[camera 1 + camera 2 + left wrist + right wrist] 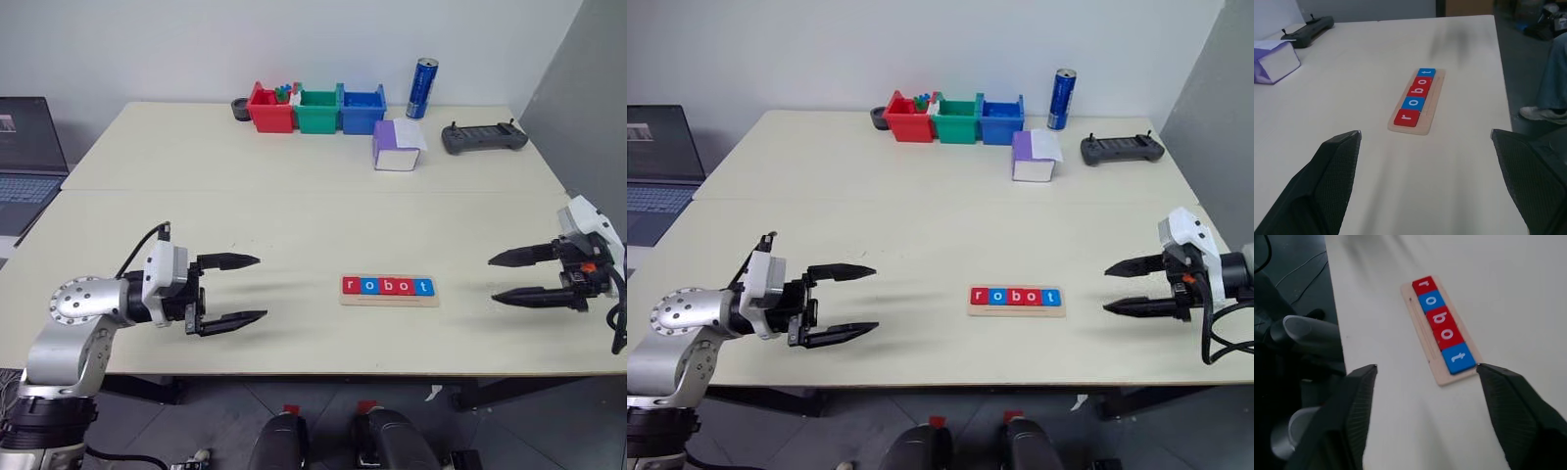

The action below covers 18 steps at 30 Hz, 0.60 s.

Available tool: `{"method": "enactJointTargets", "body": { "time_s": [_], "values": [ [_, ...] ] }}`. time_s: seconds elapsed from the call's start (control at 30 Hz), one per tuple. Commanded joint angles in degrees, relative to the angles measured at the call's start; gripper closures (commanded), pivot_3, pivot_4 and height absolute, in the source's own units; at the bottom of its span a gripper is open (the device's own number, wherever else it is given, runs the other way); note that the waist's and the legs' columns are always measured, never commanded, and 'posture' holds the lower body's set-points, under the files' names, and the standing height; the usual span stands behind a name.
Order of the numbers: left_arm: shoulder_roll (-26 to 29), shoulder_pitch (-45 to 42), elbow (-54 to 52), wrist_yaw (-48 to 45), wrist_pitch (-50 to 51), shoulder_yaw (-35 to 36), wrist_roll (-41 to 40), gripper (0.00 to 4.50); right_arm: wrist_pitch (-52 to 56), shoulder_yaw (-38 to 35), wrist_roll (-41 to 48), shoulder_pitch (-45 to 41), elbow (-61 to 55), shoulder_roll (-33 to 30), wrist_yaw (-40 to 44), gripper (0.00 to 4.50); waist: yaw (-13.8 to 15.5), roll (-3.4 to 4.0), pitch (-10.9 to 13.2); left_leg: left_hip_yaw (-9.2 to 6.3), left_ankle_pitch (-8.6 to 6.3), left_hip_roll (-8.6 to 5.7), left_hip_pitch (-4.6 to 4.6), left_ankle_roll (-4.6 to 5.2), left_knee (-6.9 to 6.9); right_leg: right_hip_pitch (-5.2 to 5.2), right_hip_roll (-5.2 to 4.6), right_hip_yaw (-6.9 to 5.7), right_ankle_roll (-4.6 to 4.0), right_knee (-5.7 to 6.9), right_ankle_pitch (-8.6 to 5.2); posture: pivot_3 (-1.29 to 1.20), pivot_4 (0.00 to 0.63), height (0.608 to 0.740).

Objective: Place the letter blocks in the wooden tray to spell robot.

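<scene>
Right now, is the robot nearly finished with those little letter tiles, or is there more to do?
It looks finished. All five letter blocks lie in a row in the wooden tray, reading r, o, b, o, t. Nothing is in hand: the left gripper and the right gripper are both open and empty, off to either side of the tray. No tile is loose on the table, so nothing seems left.

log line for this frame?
letter blocks: all five in wooden tray, spell robot | left gripper: open, empty | right gripper: open, empty
</scene>
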Motion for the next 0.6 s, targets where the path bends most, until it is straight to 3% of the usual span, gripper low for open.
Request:
{"method": "enactJointTargets", "body": {
  "time_s": [0.03,0.23,0.6],
  "values": [
    [2.49,-1.46,-4.53,3.17,7.05,4.45,-5.63,0.00,-0.07,-2.67,2.02,-0.67,2.44,-3.09,2.99,0.06,0.00,0.00,0.00,0.00,0.00,0.00,0.00,0.00,0.00,0.00,0.00,0.00,0.00,0.00,0.00,0.00,0.150,0.740],
    [5.69,-2.55,-6.11,5.32,10.55,6.28,-5.27,0.00,-2.74,-1.22,1.40,-0.66,7.35,-5.30,4.20,0.06,-0.01,0.00,0.00,-0.01,0.00,-0.01,0.01,0.00,0.00,0.01,0.00,0.00,0.00,-0.01,0.00,0.00,0.150,0.740],
    [6.52,-1.24,-7.50,6.23,9.23,7.09,-2.97,0.00,-5.04,0.65,0.50,-1.44,9.73,-5.75,4.27,0.06,0.00,0.01,0.00,-0.01,0.00,-0.01,0.01,-0.01,-0.01,0.01,0.00,0.00,0.00,-0.01,0.00,0.00,0.150,0.740]
  ]
}}
